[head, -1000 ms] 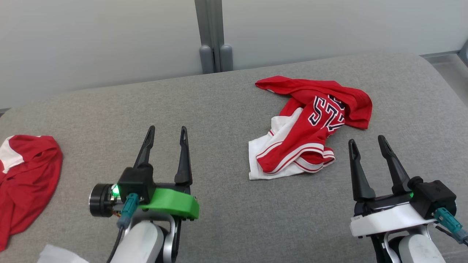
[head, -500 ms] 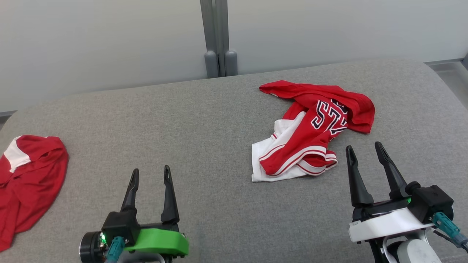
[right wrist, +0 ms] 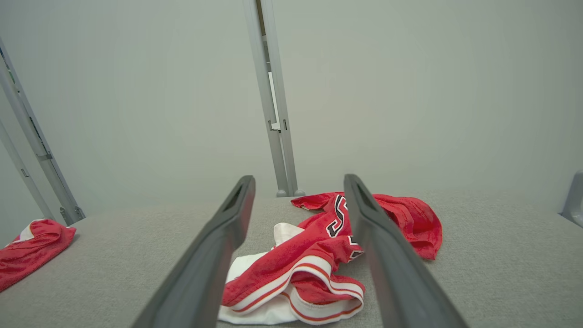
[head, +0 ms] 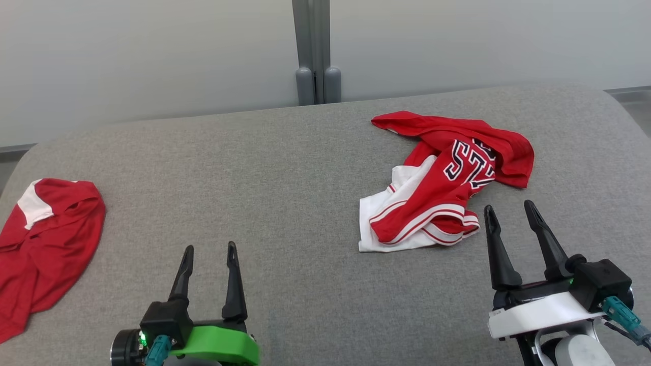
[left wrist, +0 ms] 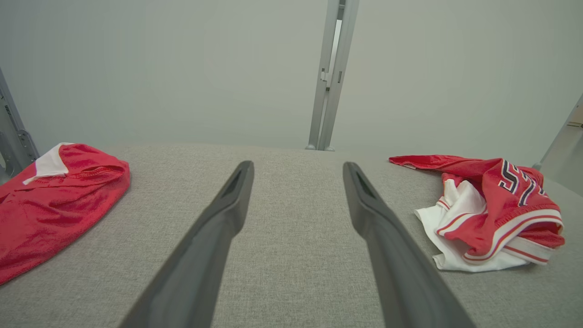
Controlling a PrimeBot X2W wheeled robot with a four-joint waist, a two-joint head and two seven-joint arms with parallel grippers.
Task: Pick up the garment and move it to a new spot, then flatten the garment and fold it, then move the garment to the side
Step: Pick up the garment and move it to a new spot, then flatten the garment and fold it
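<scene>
Crumpled red jersey (head: 447, 178) is laid far right on grey bench (head: 285, 168); left tool (head: 210, 246) and right tool (head: 508, 205) are held released, empty.

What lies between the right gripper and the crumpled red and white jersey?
Nothing lies there: only a strip of bare grey surface separates the right gripper from the jersey, as the head view shows.

Red-and-white striped garment (head: 447, 183), grey surface (head: 285, 168).
</scene>
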